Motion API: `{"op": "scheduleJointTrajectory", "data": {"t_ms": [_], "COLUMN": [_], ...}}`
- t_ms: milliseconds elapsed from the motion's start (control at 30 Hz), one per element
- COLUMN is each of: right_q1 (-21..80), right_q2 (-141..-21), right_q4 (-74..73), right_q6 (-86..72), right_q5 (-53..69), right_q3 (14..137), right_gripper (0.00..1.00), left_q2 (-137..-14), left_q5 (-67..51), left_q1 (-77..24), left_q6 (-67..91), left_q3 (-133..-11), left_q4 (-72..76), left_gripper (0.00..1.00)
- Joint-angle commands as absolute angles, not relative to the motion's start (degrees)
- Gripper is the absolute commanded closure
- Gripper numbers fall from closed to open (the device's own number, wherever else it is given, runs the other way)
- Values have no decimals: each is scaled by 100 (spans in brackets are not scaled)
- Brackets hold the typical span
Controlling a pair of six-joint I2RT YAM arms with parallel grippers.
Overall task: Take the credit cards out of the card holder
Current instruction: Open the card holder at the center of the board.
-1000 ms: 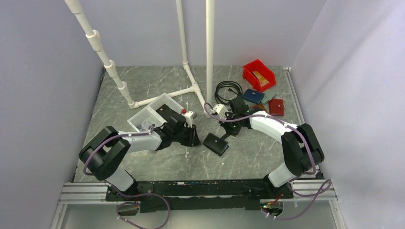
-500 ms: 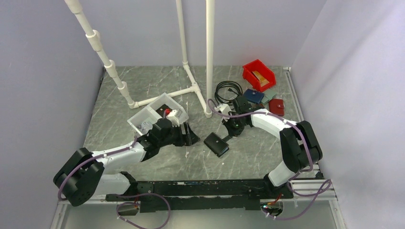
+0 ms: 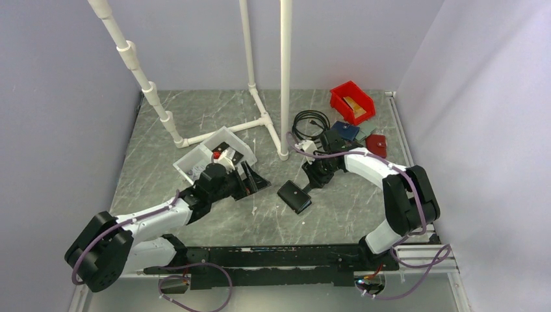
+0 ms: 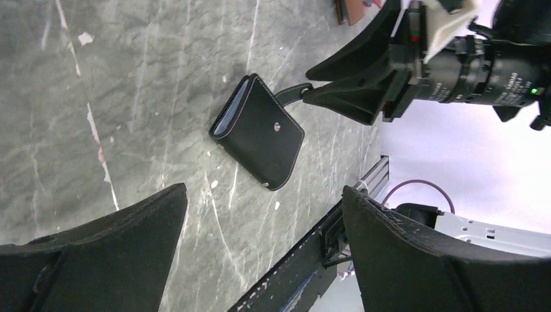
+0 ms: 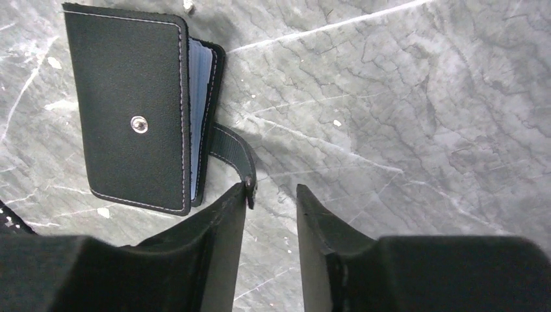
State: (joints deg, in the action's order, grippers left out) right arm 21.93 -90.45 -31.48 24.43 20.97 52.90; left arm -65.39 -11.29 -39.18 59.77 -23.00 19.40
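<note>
Your left gripper (image 3: pixel 252 182) is hanging spread wide just beside the white bin (image 3: pixel 195 159), with bare table (image 3: pixel 195 123) lying between it and the holder. The holder (image 3: pixel 294 196) is lying folded shut mid-table, well off every edge. The cards are hiding inside it, with only pale leaf edges showing. Your right gripper (image 5: pixel 271 195) is hovering with its jaws partly apart, pinching nothing, one finger touching the tip of the strap (image 5: pixel 230 146).

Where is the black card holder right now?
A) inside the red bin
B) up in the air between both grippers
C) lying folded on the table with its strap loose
C: the card holder lies folded flat on the table, and its strap is unsnapped and sticking out.
</note>
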Motion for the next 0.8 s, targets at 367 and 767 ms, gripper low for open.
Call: {"op": "scheduleJointTrajectory", "data": {"t_ms": [367,767], "right_q1": [2098,2529], "right_q2": [-7992,-7968], "right_q4": [-3050,-3050], "right_q6": [2830,2990], "right_q5": [3055,3815], "right_q3": [5315,5215], "right_gripper": [51,70], "left_q2": [-7290,-7998], "left_q5": [-54,-17], "left_q1": [-4788,-4980], "left_q6": [6301,6352], "left_q3": [-3772,-3971], "left_q4": [13,318], "left_gripper": [10,16]}}
